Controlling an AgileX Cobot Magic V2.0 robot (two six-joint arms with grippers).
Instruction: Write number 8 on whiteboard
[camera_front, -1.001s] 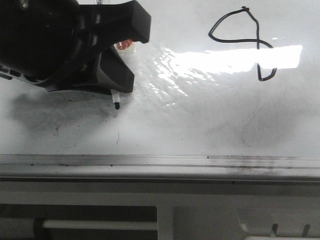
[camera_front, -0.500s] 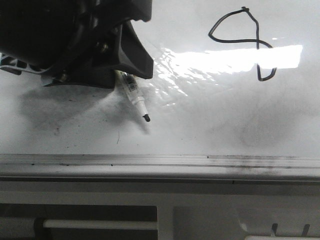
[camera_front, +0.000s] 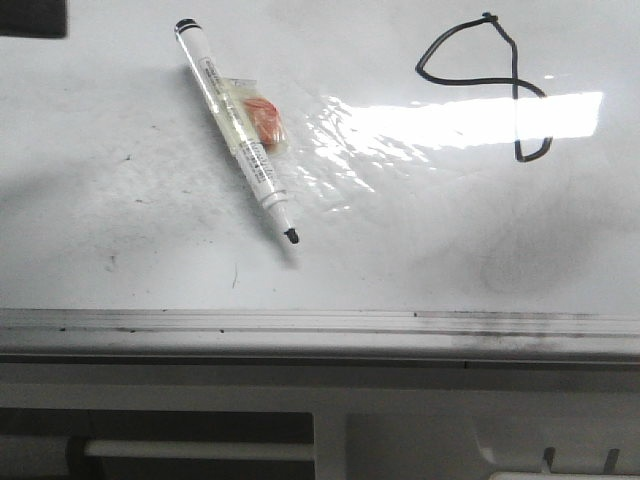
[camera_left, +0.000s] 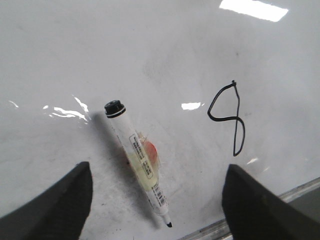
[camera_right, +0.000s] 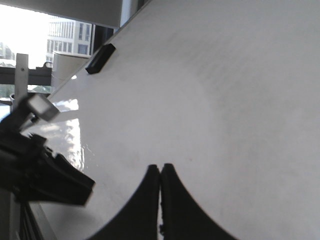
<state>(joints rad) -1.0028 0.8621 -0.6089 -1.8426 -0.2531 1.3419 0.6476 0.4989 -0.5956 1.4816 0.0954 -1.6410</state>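
Note:
The number 8 (camera_front: 492, 85) is a thin black lopsided line at the back right of the whiteboard (camera_front: 400, 250); the left wrist view shows the number 8 (camera_left: 229, 116) too. A white marker (camera_front: 240, 135) with tape and an orange patch lies flat on the board, uncapped tip toward the front edge. In the left wrist view the marker (camera_left: 137, 165) lies between and beyond the wide-apart fingers of my open left gripper (camera_left: 159, 197), which holds nothing. My right gripper (camera_right: 160, 170) is shut and empty above bare whiteboard (camera_right: 225, 90).
A silver-grey metal edge strip (camera_front: 320, 325) runs along the board's front. A bright glare patch (camera_front: 460, 120) lies across the board. A small black block (camera_right: 100, 58) sits at the board's far edge in the right wrist view.
My left gripper let go of the marker and pulled up and away, nearly out of the front view. The marker now lies flat on the board.

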